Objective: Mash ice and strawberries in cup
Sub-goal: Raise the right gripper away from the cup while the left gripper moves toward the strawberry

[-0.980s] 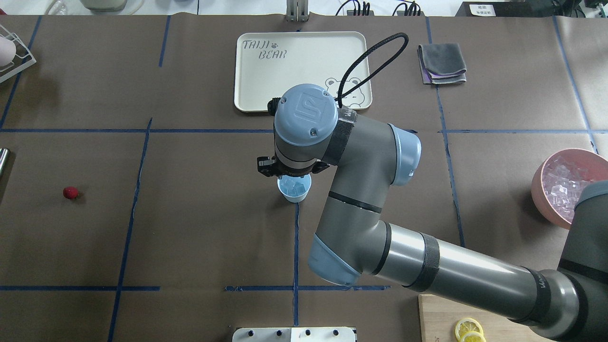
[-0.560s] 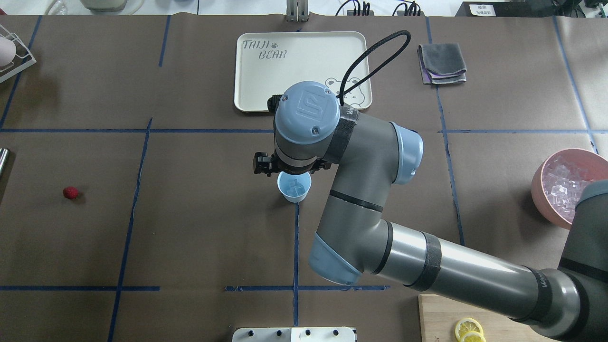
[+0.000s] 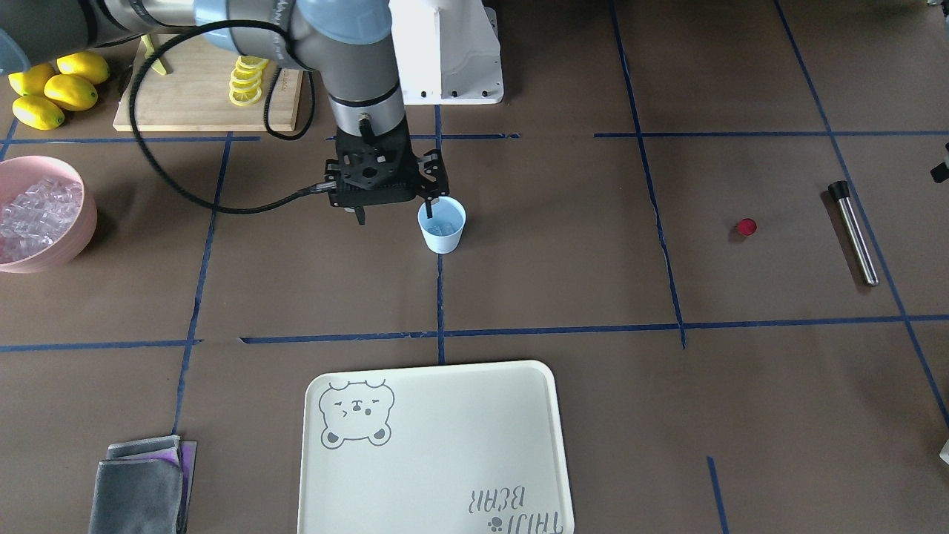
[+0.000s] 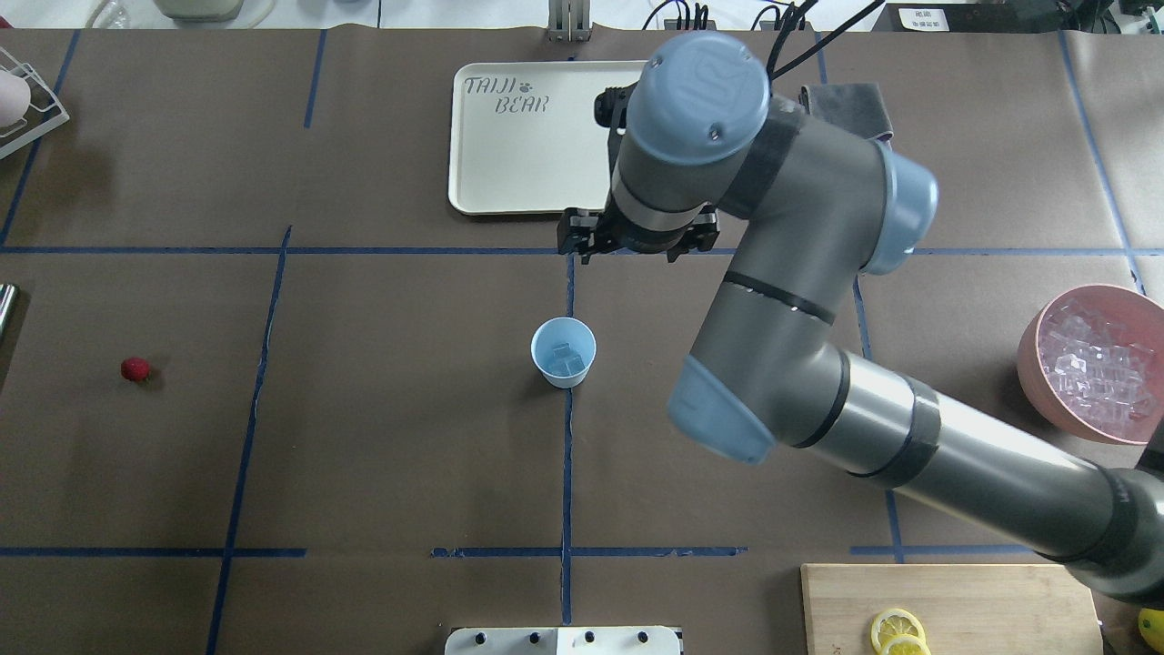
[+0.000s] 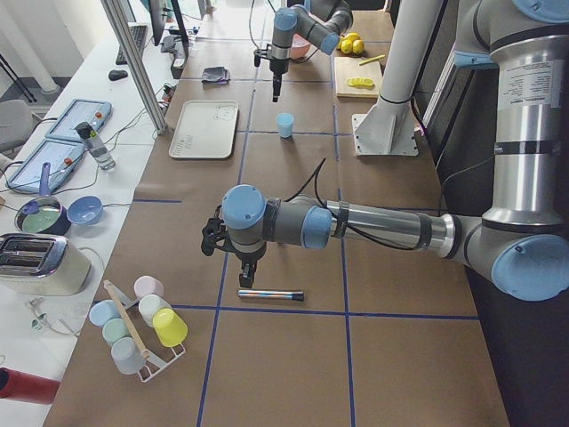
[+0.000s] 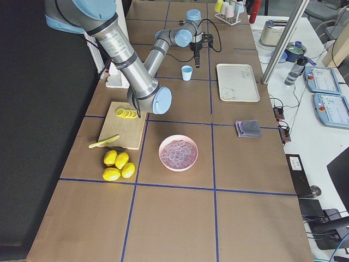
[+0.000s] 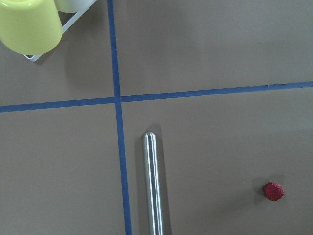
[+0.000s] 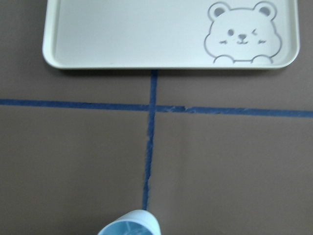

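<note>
Cup: the cup (image 4: 564, 353) stands upright near the middle of the desk (image 4: 364, 437), and nothing touches it.
Ice: I see the ice (image 4: 567, 361) in the bottom of the cup, a few clear cubes that look whole and not crushed. The pink bowl (image 4: 1028, 350) on my right side holds many more.
Strawberry: the strawberry (image 4: 135, 368) lies on the bare desk on my left side, well apart from the cup.
Right fingers: the right gripper (image 3: 394, 211) hangs over the desk near the cup and clear of it. Its fingers are spread wide with nothing between them.
Left fingers: only the side camera shows the left gripper (image 5: 248, 277), and its fingers are apart. It hangs high above the desk. Its wrist camera looks down on the metal rod with the berry near it.
Done: I judge the ice step finished, since cubes are in the cup and my right arm carries nothing.
Left to do: the berry is not yet in the cup, the rod lies untouched on the desk, and no mashing shows. I put the job at about a third done.
Next, as I read it: the left arm is the one placed to fetch the berry.
Risk: the cup looks light and may tip or slide under a pressing rod unless it is steadied.
</note>
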Robot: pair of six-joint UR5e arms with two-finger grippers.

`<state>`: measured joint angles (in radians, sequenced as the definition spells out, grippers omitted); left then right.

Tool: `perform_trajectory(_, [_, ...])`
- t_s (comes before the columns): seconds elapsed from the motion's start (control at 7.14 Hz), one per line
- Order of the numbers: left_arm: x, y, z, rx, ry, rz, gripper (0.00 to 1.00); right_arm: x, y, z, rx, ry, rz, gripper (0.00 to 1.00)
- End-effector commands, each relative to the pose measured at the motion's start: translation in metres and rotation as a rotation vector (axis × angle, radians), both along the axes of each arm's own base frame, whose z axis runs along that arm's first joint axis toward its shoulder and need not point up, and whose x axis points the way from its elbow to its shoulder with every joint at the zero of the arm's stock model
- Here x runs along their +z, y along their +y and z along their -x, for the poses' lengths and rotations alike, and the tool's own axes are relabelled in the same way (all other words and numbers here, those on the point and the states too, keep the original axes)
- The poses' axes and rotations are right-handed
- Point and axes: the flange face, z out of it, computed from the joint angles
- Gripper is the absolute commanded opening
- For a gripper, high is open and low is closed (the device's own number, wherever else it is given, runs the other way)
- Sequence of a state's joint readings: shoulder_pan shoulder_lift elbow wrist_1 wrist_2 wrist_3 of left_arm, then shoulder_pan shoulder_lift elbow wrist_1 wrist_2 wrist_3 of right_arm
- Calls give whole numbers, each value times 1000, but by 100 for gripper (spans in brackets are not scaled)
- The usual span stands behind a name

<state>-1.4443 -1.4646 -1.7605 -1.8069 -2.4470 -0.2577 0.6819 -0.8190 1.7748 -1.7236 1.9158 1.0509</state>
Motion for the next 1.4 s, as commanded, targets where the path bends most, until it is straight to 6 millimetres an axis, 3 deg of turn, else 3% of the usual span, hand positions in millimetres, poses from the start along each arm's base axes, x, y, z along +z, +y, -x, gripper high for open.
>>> perform_trajectory(0.0, [-2,21,-68,-69,10,22,100,58,-46,-112,-58,-6,-22,99])
perform_trajectory(0.28, [-16,35,-126,-146,26,51,100,116,-68,-182,-131,34,-89,99])
perform_trajectory(0.7, [-42,63,-215,-214,-35,67,98,189,-73,-273,-191,56,-121,99])
perform_trajectory(0.84, [-38,74,-243,-233,-71,58,98,201,-72,-286,-194,64,-120,99])
perform_trajectory(1.26, [-31,74,-256,-229,-87,59,98,205,-72,-290,-186,64,-113,99])
